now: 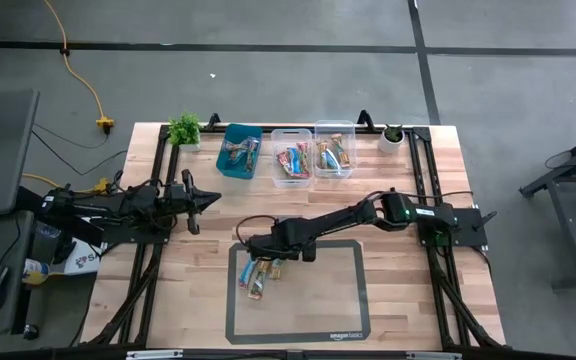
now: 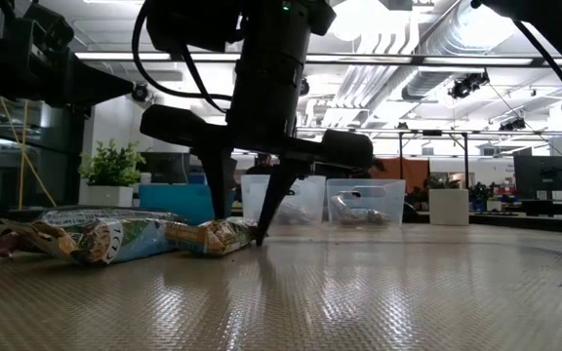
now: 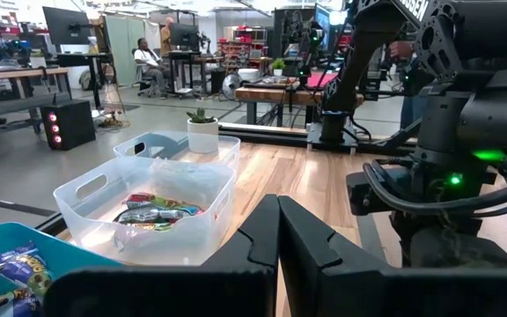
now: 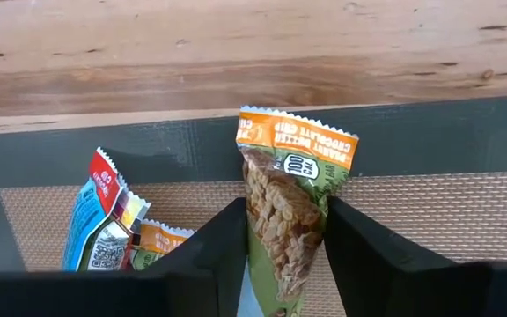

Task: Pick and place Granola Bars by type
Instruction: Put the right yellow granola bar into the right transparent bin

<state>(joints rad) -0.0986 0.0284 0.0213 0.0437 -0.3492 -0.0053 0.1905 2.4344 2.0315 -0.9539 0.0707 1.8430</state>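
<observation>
On the mat (image 1: 348,300), my right gripper (image 4: 282,255) was closing on an orange-topped bar (image 4: 290,194); three bins (image 1: 297,152) held bars, several (image 1: 258,277) remained.

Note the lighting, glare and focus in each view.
Low view: ceiling lights glare behind, leaving the right end effector a dark silhouette; near mat blurred. Right wrist view: evenly lit, granola bar sharp. Left wrist view: left end effector close, soft-edged. High view: flat, even light.
</observation>
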